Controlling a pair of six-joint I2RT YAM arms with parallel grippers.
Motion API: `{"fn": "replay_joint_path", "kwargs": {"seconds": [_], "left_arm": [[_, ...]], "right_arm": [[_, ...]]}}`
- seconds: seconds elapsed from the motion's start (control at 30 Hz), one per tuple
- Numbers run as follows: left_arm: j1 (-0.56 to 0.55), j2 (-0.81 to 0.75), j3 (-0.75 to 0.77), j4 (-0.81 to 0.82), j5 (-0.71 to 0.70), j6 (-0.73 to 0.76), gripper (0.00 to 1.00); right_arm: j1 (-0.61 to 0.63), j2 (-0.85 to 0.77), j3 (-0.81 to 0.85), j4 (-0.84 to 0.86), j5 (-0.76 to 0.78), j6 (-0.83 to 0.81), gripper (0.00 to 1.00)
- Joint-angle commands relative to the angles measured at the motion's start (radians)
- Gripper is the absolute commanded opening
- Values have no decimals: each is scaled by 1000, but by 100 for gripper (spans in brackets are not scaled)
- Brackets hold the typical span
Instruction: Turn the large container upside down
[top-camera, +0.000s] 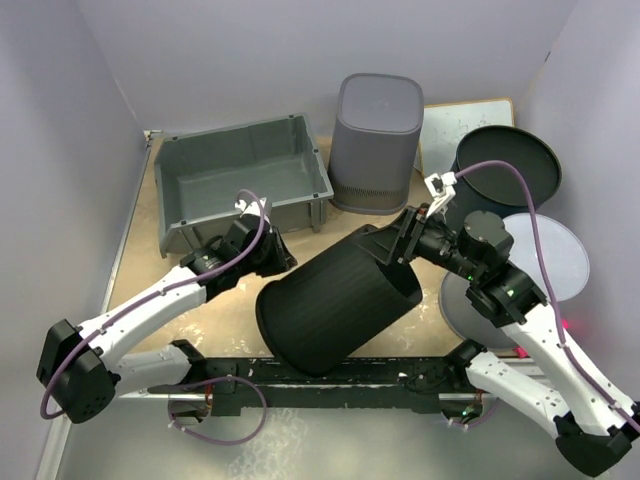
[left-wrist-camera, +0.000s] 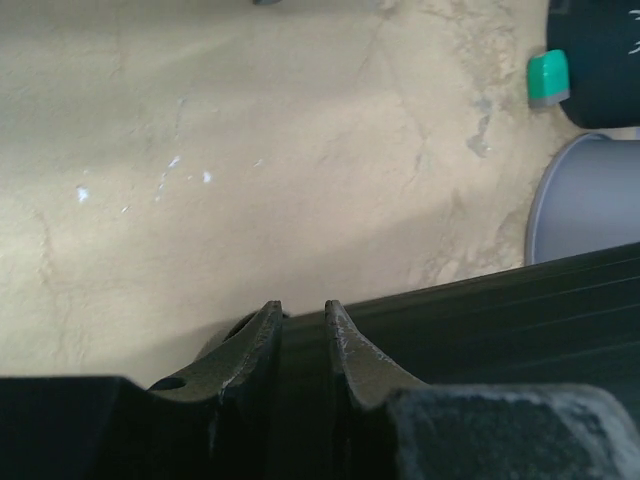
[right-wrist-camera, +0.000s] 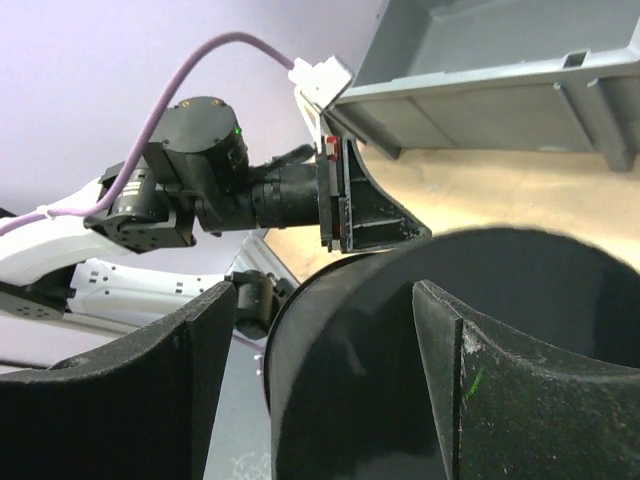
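The large black container (top-camera: 335, 305) lies tilted on its side in the middle of the table, between my two grippers. My left gripper (top-camera: 278, 255) is at its upper-left edge. In the left wrist view the fingers (left-wrist-camera: 302, 308) are nearly together, with the container's dark ribbed wall (left-wrist-camera: 500, 310) beyond them. My right gripper (top-camera: 395, 245) is at the container's upper-right end. In the right wrist view its fingers (right-wrist-camera: 322, 290) stand wide apart and straddle the container's curved edge (right-wrist-camera: 340, 380). The left finger does not touch it. The left gripper also shows there (right-wrist-camera: 365, 215), at the far edge.
A grey rectangular bin (top-camera: 240, 175) stands at the back left and a tall grey container (top-camera: 375, 145) behind the black one. A black round tub (top-camera: 505, 170) and grey round lids (top-camera: 555, 255) are at the right. Purple walls close in both sides.
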Motion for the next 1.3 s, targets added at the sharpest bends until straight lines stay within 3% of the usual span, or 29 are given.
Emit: {"fn": "replay_joint_path", "kwargs": {"seconds": [0.0, 0.27, 0.5, 0.8, 1.27], "left_arm": [[-8, 22, 28, 134, 11, -13, 20], [-7, 85, 88, 145, -67, 31, 20], [-6, 95, 121, 152, -112, 28, 20], [-6, 75, 128, 136, -138, 19, 19], [-6, 62, 217, 86, -133, 58, 19]], "right_arm": [[8, 6, -48, 125, -95, 61, 74], [11, 11, -126, 241, -169, 141, 72], [16, -1, -146, 243, -220, 129, 71], [17, 25, -85, -69, -353, -107, 69], [17, 28, -68, -219, -408, -212, 70]]}}
